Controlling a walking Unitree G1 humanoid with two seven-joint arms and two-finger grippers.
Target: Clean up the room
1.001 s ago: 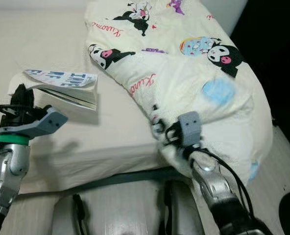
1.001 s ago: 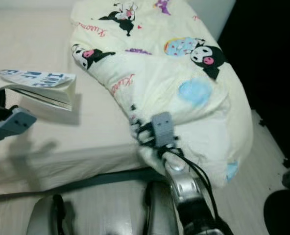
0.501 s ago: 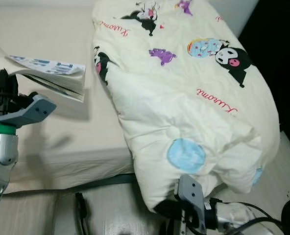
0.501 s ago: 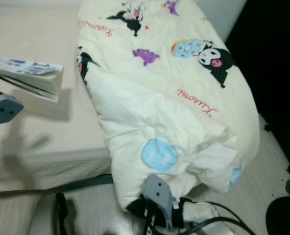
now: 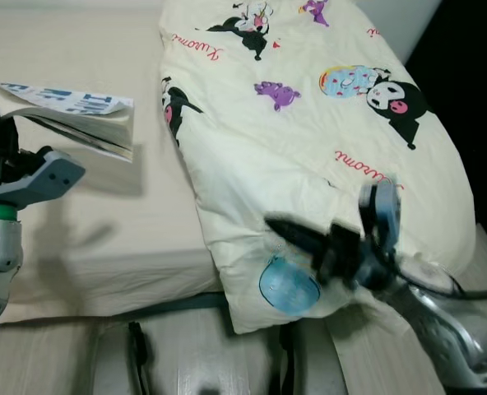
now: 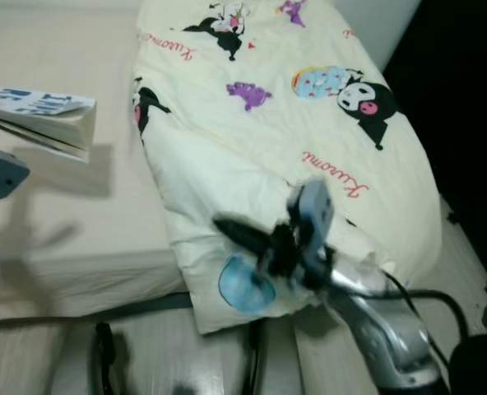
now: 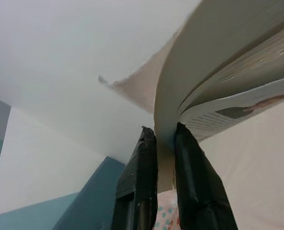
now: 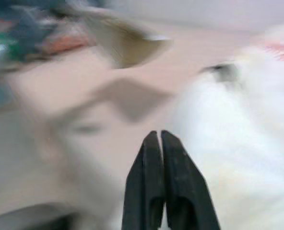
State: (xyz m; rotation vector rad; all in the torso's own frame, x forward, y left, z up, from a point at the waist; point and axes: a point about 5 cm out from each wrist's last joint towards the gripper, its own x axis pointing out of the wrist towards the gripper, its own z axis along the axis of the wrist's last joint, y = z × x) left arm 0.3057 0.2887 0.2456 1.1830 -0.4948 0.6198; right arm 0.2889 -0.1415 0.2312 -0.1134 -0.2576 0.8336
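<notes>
Home bedroom. Bed [image 5: 104, 222] with beige fitted sheet fills left and centre of frame, its front edge running across lower part. Cream quilt [image 5: 309, 140] printed with cartoon characters and pink lettering lies heaped over right half of bed, draping past front edge. Open book [image 5: 79, 115] at upper left, above sheet. Pale wood-look floor [image 5: 202, 362] along bottom of frame. Light wall [image 5: 400, 20] at upper right corner, dark area beside it.

Right gripper [image 5: 286, 233]: motion-blurred, outline smeared. Book [image 5: 75, 119]: near edge hidden behind left gripper [image 7: 163, 141]. Quilt [image 5: 309, 140]: far end cropped by frame.
</notes>
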